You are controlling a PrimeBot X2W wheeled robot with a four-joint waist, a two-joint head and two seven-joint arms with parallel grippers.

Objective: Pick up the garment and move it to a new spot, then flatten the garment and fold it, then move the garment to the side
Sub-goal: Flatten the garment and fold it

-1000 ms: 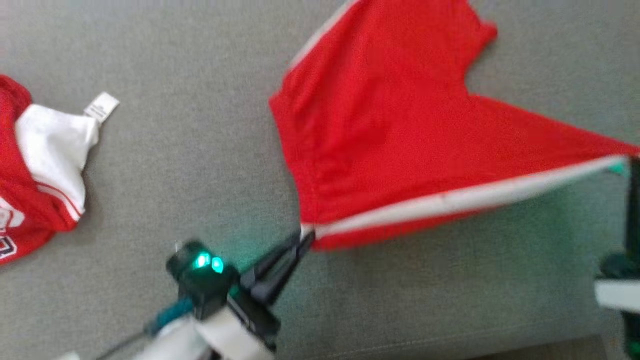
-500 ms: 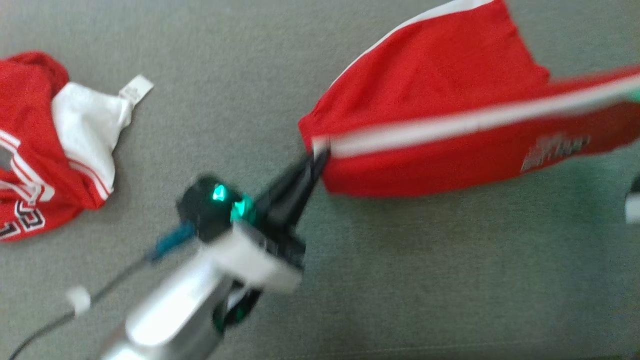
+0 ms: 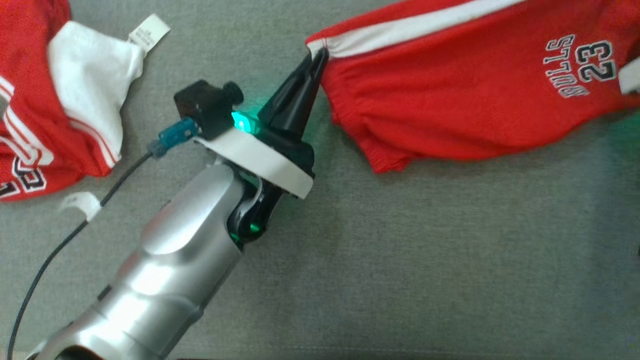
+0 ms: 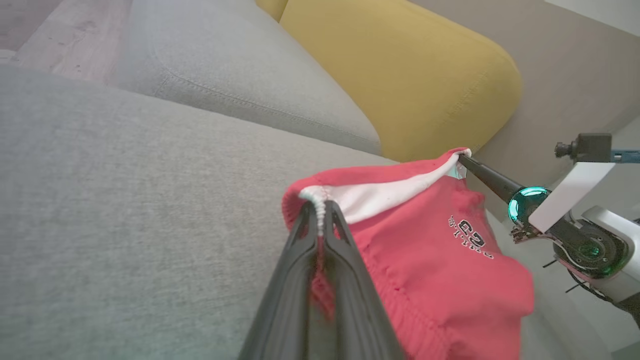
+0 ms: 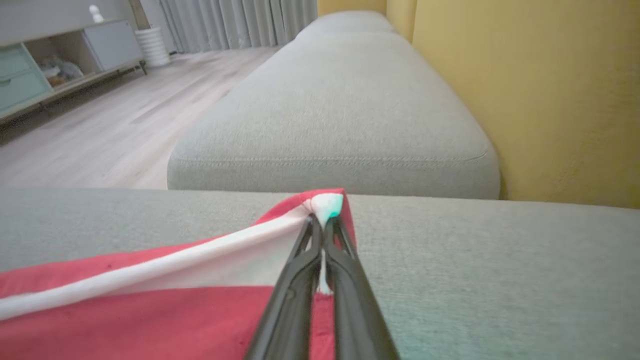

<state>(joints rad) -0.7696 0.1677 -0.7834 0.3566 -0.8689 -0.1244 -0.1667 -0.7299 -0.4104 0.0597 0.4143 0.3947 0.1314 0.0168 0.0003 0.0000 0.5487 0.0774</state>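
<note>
Flipping over since a moment ago, the red shorts (image 3: 450, 90) are now showing their printed side, hanging stretched over the grey sofa cushion (image 3: 400, 260). The left claw (image 3: 316, 54) and the right claw (image 5: 322, 220) are each pinching closed on one end of the white stripe. A red-and-white jersey (image 3: 35, 115) is lying crumpled well apart on the left.

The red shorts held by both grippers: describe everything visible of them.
The red shorts look like jersey knit, with a white side stripe and a "BULLS 23" print, turned sideways in the head view. They hang stretched over the grey cushion, the left gripper and right gripper each shut on one stripe end, the rest sagging.
</note>
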